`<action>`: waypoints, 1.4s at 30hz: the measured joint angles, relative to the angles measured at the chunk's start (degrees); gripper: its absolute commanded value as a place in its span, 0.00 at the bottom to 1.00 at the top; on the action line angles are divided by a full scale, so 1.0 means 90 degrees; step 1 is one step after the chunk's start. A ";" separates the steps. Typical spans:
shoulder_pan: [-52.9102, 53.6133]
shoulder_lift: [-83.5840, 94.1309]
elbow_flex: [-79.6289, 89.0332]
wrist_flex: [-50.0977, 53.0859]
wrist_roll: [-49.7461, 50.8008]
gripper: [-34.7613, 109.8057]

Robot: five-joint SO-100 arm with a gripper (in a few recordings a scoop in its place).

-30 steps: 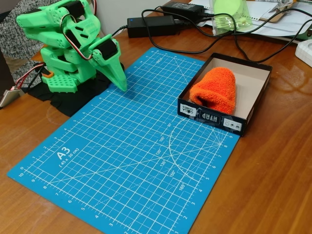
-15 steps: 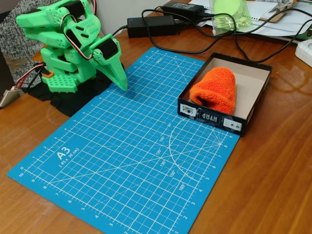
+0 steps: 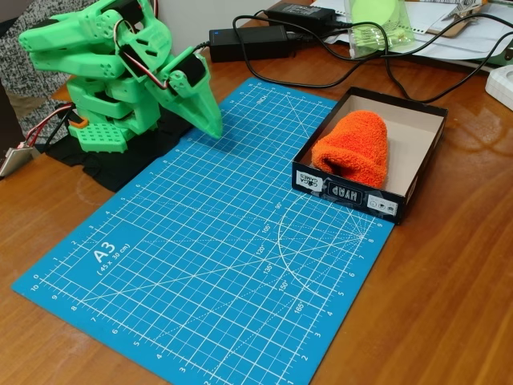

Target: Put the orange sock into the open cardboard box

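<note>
We see the fuzzy orange sock (image 3: pixel 353 149), a rounded bundle, lying inside the shallow black cardboard box (image 3: pixel 417 175), while the green plastic end effector (image 3: pixel 212 124), fingers together, points at the blue gridded mat (image 3: pixel 200 257).

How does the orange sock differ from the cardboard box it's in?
The orange sock is fuzzy, rounded and bright; the cardboard box is flat-sided, rectangular, black outside with white labels. The sock is narrower, leaving beige floor bare on its right. Both rest near the blue mat's right edge.
</note>
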 measured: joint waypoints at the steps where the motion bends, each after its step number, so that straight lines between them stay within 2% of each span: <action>1: 0.0039 0.0000 0.0000 0.0000 0.0068 0.24; 13: 0.0850 0.0010 0.0098 -0.0059 0.0566 0.30; 27: 0.0781 0.0010 0.0098 -0.0332 -0.1035 0.26; 42: 0.0977 0.0010 0.0215 -0.0449 -0.1143 0.24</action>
